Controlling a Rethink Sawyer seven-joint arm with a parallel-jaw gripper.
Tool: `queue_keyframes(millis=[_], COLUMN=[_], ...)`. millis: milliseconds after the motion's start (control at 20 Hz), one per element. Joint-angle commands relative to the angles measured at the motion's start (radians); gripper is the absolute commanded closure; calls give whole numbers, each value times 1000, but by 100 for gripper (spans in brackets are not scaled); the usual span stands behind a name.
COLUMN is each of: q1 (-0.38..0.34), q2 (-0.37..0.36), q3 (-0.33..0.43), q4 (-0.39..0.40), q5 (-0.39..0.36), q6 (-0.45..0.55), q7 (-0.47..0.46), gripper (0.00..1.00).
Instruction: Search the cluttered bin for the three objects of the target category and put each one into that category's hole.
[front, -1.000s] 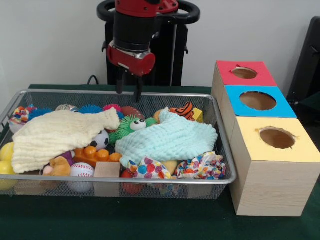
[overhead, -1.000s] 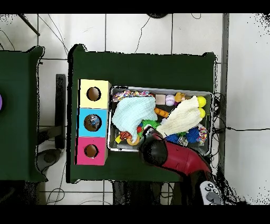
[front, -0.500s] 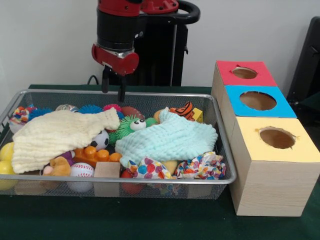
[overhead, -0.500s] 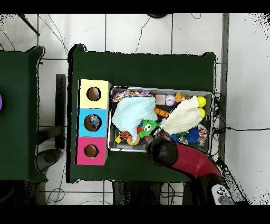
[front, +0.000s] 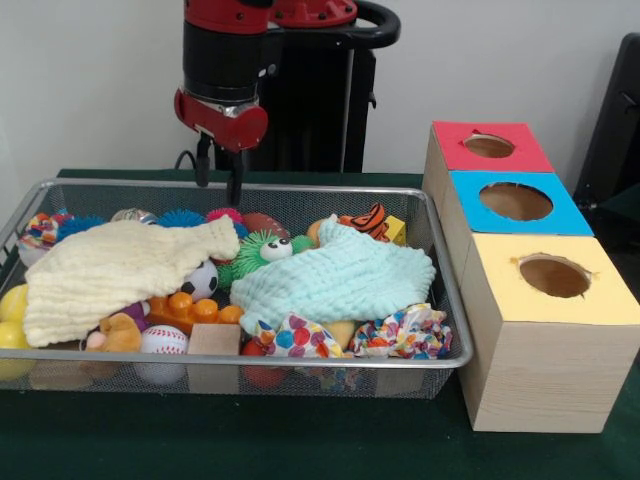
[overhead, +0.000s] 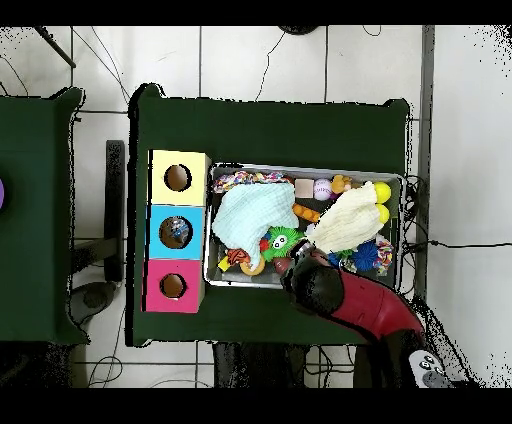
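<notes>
Clutter is your real enemy here. Your gripper (front: 221, 178) hangs above the far rim of the wire bin (front: 452, 330), fingers apart with nothing between them, over the pink and blue spiky balls (front: 183, 217) at the back. The task doesn't name the category, so you can't tell which three things you're after — and a lot of the bin is buried anyway. The yellow cloth (front: 115, 270) and the teal cloth (front: 335, 278) cover most of the middle, with the green fuzzy toy (front: 262, 250) poking out between them.

What could bite you: drop straight down and a finger can land on the bin rim or catch the mesh. Go for something near a cloth edge and you'll likely pinch fabric along with it, dragging the whole cloth up and spilling toys. Round stuff like the soccer ball (front: 202, 281) and baseball (front: 163, 341) will probably roll out of a shallow pinch.

The three boxes sit just beside the bin — red hole (front: 489, 146), blue hole (front: 516, 201), yellow hole (front: 553, 275). From above, something already seems to sit in the blue one, hard to say what.
</notes>
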Motion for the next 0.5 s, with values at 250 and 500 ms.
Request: queue_keyframes(millis=[250, 500], q1=[4, -26], q2=[84, 100], q3=[8, 24], q4=[-126, -151], q5=[-16, -15], q6=[-9, 16], q7=[67, 45], gripper=[0, 0])
